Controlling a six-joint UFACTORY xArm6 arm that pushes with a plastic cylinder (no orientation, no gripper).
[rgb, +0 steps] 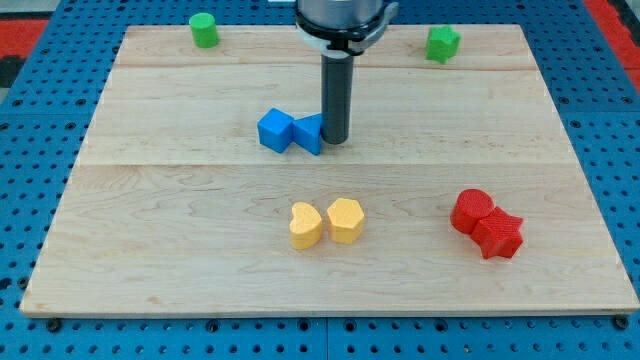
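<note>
My tip rests on the wooden board just above the middle, touching the right side of a blue block. A blue cube sits against that block's left side. Below them, near the board's centre, a yellow heart-shaped block and a yellow rounded block lie side by side. Toward the view's right, a red rounded block touches a red star-like block.
A green cylinder stands at the board's top left edge. A green block lies at the top right. Blue pegboard surrounds the board on all sides.
</note>
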